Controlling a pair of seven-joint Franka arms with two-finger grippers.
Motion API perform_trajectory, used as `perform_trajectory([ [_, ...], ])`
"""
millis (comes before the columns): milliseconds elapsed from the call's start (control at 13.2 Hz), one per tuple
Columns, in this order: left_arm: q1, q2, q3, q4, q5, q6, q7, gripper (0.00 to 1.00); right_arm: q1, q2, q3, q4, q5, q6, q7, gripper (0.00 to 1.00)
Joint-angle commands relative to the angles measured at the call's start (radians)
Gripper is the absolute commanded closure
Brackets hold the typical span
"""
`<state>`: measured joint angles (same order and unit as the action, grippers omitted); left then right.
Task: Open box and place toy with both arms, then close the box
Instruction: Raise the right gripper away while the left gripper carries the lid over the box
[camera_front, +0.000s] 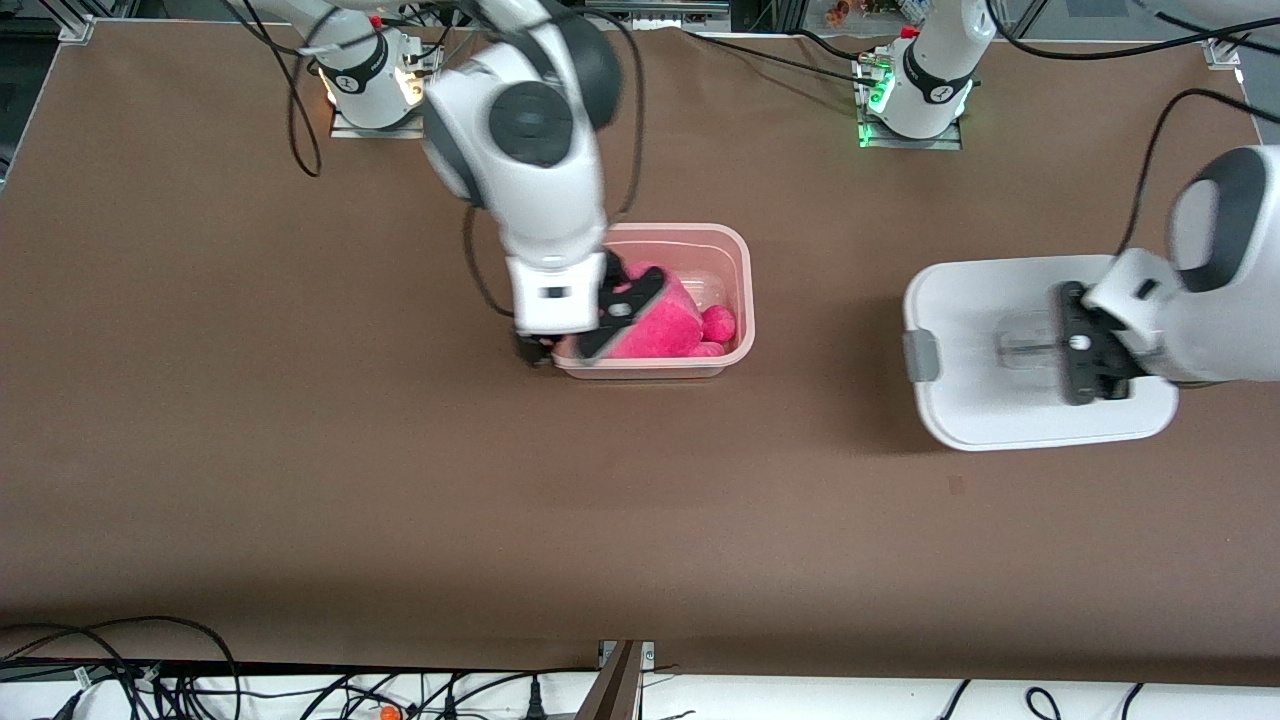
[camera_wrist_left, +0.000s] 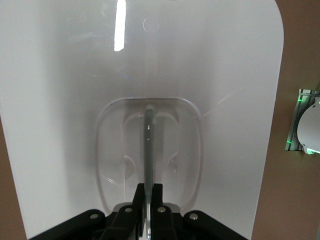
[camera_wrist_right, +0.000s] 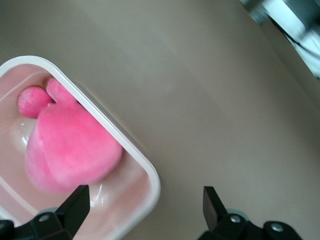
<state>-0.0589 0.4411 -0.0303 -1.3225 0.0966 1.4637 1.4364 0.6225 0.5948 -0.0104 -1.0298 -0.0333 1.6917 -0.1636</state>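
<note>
With the toy (camera_front: 655, 325) in the box (camera_front: 735, 262), the lid (camera_front: 985, 400), pinched by the left gripper (camera_front: 1075, 343), lies at the box's three o'clock in the front view, while the right gripper (camera_front: 560, 352) hangs wide and empty.

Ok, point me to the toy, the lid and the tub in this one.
toy (camera_front: 660, 325): front view, on its pink body, inside the tub.
lid (camera_front: 985, 295): front view, on its white top, near the handle recess.
tub (camera_front: 742, 262): front view, on its rim toward the left arm's end.
</note>
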Motion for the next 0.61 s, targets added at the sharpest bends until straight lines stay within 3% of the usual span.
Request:
perform_trajectory([
  [0, -0.100, 0.030, 0.009, 0.028, -0.052, 0.036, -0.005, 1.00, -0.058, -0.146, -0.070, -0.094, 0.119, -0.093, 0.016, 0.00],
  [228, -0.208, 0.051, 0.009, 0.028, -0.115, 0.078, -0.184, 1.00, -0.064, -0.353, -0.215, -0.309, 0.167, -0.109, 0.018, 0.00],
  [380, -0.301, 0.056, 0.009, 0.028, -0.115, 0.099, -0.282, 1.00, -0.111, -0.488, -0.238, -0.442, 0.162, -0.128, 0.057, 0.00],
  [532, -0.390, 0.057, 0.009, 0.028, -0.115, 0.122, -0.384, 1.00, -0.231, -0.552, -0.230, -0.481, 0.150, -0.196, 0.056, 0.00],
])
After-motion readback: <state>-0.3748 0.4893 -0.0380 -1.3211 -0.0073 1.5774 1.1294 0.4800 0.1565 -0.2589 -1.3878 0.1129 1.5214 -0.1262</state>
